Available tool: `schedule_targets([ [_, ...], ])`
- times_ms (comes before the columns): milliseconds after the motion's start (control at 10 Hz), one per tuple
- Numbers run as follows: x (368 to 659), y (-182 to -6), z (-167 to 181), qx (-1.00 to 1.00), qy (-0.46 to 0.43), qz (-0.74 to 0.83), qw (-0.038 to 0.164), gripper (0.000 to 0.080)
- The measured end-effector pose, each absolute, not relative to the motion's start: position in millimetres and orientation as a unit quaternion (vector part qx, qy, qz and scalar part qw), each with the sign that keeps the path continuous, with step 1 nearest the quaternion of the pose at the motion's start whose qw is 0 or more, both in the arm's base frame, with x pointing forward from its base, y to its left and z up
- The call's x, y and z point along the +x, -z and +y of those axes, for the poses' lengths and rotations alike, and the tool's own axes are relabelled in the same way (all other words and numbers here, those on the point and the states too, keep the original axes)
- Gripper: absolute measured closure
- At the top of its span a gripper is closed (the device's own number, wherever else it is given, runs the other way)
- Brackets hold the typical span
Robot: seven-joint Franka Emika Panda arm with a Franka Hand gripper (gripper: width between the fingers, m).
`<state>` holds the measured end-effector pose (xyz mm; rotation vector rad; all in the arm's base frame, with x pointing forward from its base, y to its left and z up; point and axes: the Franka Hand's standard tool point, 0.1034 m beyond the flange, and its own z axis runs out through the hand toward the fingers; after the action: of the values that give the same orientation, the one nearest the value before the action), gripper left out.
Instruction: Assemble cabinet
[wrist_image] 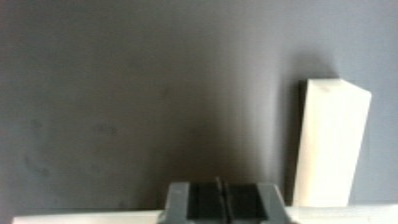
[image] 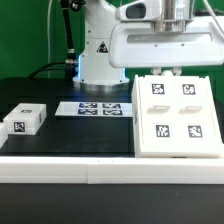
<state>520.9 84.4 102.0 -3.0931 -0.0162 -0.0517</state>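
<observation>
Cabinet (image: 178, 115) sits closest, jaws behind its top edge clenched on nothing, so I'd open them wide before dropping squarely onto its far edge.

site: robotics lab bench, as i see it from my feed | cues: white arm base (image: 98, 55) standing at the back of a black tabletop (image: 70, 135) | green curtain (image: 25, 30) behind it | marker board (image: 98, 107) lying flat | square tags printed on the white cabinet box (image: 178, 115) and a small white block (image: 25, 120)
</observation>
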Motion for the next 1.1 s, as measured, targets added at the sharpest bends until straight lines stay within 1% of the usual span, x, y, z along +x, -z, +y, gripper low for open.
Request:
schedule_targets([
  [200, 527.2, -107.5, 87.7, -1.000, -0.001, -0.007, 0.024, 0.0797],
  [600, 523.5, -105.5, 87.0, -1.000, -0.003, -0.007, 0.023, 0.0797],
  [900, 523.1, -118.5, 82.8, -1.000, -0.007, -0.009, 0.023, 0.0797],
  [1100, 531.9, -132.1, 83.3, -0.999, -0.027, -0.011, 0.023, 0.0797],
])
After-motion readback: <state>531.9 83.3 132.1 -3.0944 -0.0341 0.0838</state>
